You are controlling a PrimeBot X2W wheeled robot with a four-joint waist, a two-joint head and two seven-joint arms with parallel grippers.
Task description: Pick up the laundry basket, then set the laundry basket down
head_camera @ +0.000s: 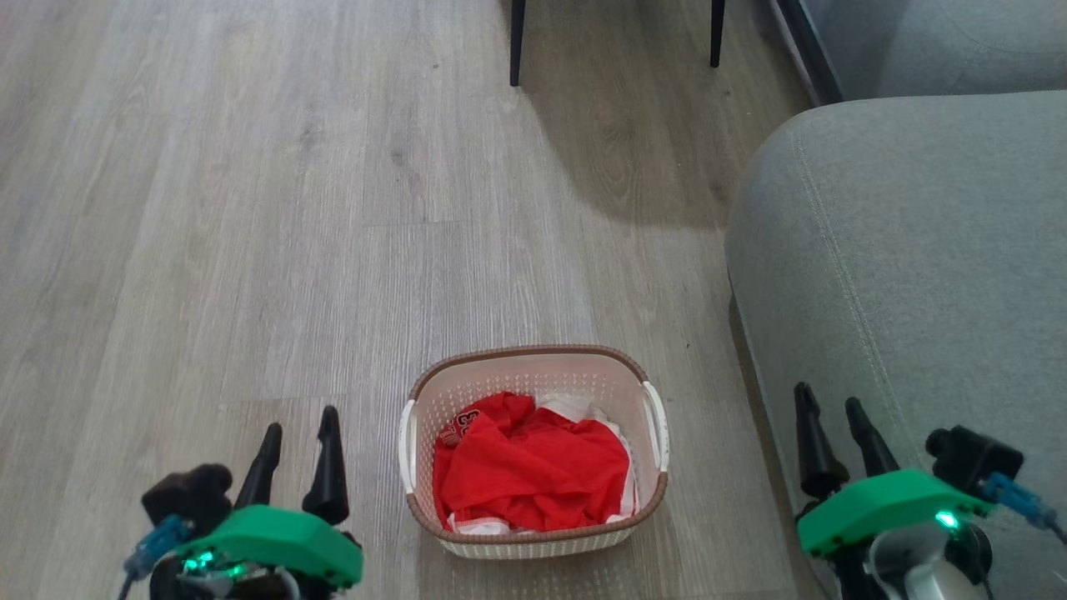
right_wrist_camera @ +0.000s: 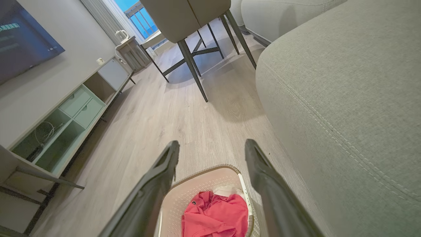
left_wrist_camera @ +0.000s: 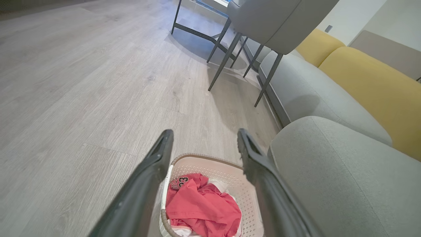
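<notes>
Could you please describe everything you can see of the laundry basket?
The laundry basket is a small, rounded-rectangular cream tub that looks plastic, with perforated walls, a brown woven-look rim and a white handle on either side. It stands upright on the wooden floor, close beside the grey sofa but apart from it. Crumpled red clothes and some white fabric lie inside. The left gripper and right gripper are both apart from it.

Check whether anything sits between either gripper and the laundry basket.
Nothing visible does. The left gripper and right gripper are both open, flanking the laundry basket. Bare floor separates the left one from it. On the right, the grey sofa edge runs close to the basket's right handle: tight, not blocking.
</notes>
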